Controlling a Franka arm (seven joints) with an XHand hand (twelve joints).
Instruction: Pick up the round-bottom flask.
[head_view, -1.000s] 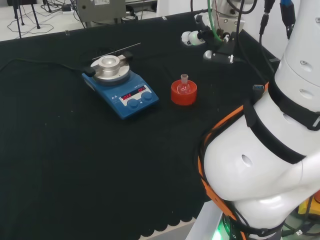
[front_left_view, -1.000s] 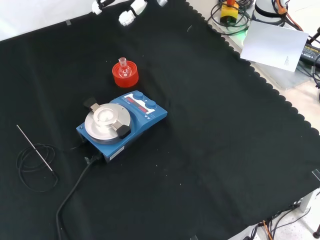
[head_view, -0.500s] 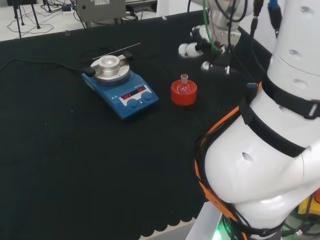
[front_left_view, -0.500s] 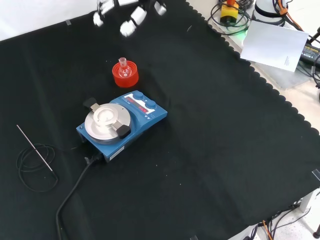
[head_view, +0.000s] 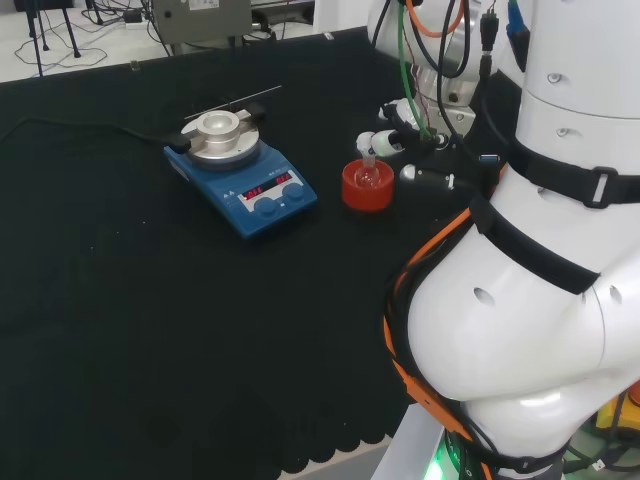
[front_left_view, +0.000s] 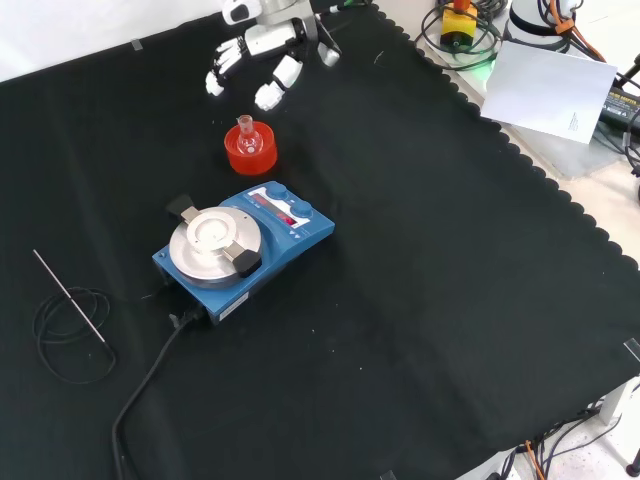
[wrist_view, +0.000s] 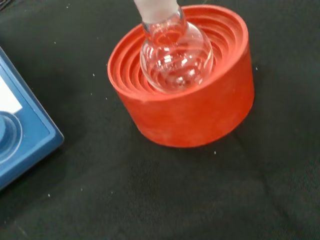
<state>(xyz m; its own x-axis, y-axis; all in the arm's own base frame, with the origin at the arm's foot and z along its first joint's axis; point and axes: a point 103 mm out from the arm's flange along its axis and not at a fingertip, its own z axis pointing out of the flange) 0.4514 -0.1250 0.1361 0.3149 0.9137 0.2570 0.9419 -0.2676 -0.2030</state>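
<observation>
Reaching is the step in hand: the hand (front_left_view: 262, 60), fingers spread wide and holding nothing, hangs just beyond the flask (front_left_view: 246, 137), upright in its red stand (front_left_view: 250, 156); next, I judge, it must close round the neck.

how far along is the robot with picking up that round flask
Done: the hand is close beside the flask, fingers open. In hand: the approach; no finger touches the glass yet. Left: closing on the flask and lifting it, since it sits upright in its red stand next to the blue hotplate.
</observation>
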